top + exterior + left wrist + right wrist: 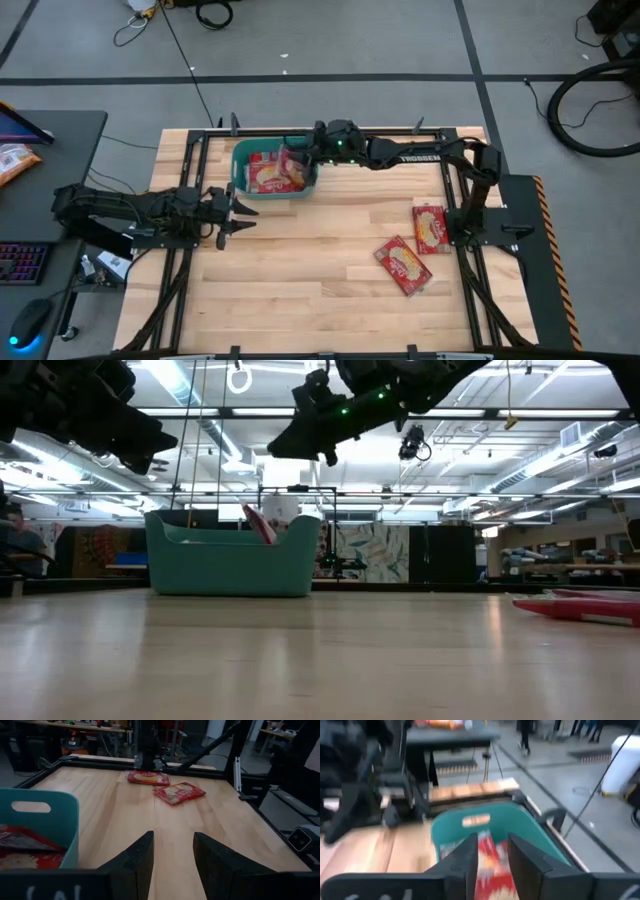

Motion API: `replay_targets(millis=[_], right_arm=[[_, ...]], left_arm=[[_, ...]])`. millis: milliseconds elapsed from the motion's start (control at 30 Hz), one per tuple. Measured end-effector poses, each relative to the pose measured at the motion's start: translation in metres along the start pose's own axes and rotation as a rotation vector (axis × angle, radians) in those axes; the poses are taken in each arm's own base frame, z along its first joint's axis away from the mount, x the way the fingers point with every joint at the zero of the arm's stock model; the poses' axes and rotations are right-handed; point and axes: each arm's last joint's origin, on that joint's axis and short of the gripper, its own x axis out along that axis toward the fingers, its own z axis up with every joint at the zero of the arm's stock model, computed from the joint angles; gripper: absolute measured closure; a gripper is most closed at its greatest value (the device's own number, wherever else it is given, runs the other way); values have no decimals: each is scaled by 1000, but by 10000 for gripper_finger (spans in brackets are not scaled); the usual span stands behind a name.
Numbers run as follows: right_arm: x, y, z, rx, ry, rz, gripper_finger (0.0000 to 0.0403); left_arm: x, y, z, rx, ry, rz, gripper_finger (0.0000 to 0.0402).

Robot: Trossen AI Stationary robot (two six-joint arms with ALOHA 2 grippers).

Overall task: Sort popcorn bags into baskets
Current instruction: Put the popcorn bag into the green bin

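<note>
The teal basket (pixel 240 162) stands at the table's far left and holds several red popcorn bags (pixel 268 177). One bag (pixel 259 523) leans on edge inside it, its top showing above the rim. My right gripper (pixel 305 150) hangs open above the basket's right end, well clear of the rim (pixel 318 452); in its wrist view a red bag (pixel 490 862) shows below, between the fingers. Two more bags (pixel 430 228) (pixel 403 265) lie flat at the table's right. My left gripper (pixel 238 210) waits open just near of the basket, at the left.
Black frame rails (pixel 190 180) run along the table's edges, and the right arm's base (pixel 480 215) stands beside the two loose bags. A dark side table at the left carries an orange snack bag (pixel 15 160). Bare wood (pixel 300 270) lies in the near middle.
</note>
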Motion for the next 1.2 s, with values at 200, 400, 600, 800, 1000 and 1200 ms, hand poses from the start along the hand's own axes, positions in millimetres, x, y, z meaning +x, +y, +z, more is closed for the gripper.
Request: replay_targets(millis=[200, 400, 600, 800, 1000, 1200], right_arm=[[-17, 36, -20, -29, 330, -61, 291], [-46, 68, -42, -73, 668, -220, 291], [-73, 87, -62, 60, 951, -270, 290], [-111, 91, -97, 161, 1287, -495, 284], [-155, 80, -130, 348, 1322, -696, 278], [-189, 72, -157, 537, 1239, -786, 266]], left_arm=[[0, 0, 0, 72, -1, 14, 260], [0, 2, 0, 129, -5, 64, 260], [0, 2, 3, 200, -26, 69, 260], [0, 1, 8, 260, -80, 71, 260], [-1, 1, 11, 304, -113, 74, 260], [-1, 1, 13, 328, -131, 78, 260]])
